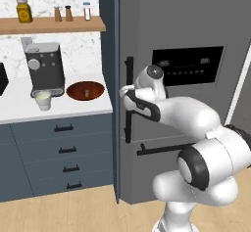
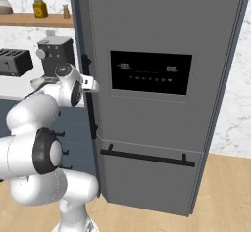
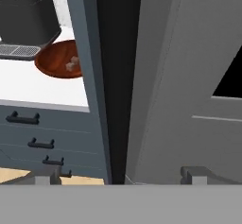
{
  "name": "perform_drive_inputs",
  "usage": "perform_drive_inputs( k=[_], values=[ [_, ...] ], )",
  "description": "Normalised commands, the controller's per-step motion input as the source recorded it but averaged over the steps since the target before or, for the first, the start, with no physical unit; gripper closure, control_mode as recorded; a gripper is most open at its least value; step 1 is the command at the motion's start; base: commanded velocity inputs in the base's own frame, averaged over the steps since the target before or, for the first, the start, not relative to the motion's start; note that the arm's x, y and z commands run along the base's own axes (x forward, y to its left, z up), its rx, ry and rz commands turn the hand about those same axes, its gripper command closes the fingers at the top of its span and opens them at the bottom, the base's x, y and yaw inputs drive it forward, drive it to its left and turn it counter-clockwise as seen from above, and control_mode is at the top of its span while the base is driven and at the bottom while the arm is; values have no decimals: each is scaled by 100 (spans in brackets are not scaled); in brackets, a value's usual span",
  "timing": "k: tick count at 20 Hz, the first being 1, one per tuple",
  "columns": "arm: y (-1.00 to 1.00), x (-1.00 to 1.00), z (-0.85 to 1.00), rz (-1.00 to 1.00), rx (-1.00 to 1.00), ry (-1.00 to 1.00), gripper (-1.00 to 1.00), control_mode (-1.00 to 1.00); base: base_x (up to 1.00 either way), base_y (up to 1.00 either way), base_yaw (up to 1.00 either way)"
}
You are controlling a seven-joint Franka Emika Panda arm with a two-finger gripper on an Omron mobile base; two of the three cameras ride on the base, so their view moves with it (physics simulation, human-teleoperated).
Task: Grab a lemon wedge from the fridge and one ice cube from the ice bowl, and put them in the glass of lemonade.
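The fridge [image 1: 196, 94] stands tall and grey at the right end of the run of units, its door shut, with a black display panel [image 1: 188, 65] at mid height and a long black vertical handle [image 1: 129, 99] along its left edge. A second, horizontal black handle [image 2: 147, 156] crosses the lower section. The gripper [image 3: 118, 175] sits close against the fridge's left edge near the vertical handle; in the hand view its fingers [image 3: 45, 176] are spread wide, with the fridge's black vertical handle running up between them.

Left of the fridge, on the white worktop [image 1: 19, 104], the ice bowl [image 1: 85, 90] lies nearest the fridge, a wide shallow reddish-brown dish with a few pale lumps in it. The glass of lemonade [image 1: 43, 100] stands further left, just in front of the dark coffee machine [image 1: 45, 68]. A black toaster [image 2: 13, 62] sits at the left in the right base view.

Below the worktop are dark blue-grey drawers [image 1: 61, 150] with black pulls. Above, a wooden shelf [image 1: 51, 24] carries a yellow jar [image 1: 23, 11] and three small shakers [image 1: 68, 13]. The floor [image 1: 73, 211] is pale wood.
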Motion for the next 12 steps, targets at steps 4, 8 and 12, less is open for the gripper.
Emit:
perform_drive_inputs(
  k=[4,8,12],
  values=[
    [8,48,-15,0,0,0,-100,-100,0,0,0],
    [4,48,-13,0,0,-3,-100,-100,0,0,0],
    [6,54,-6,0,0,-2,-100,-100,0,0,0]
  ],
)
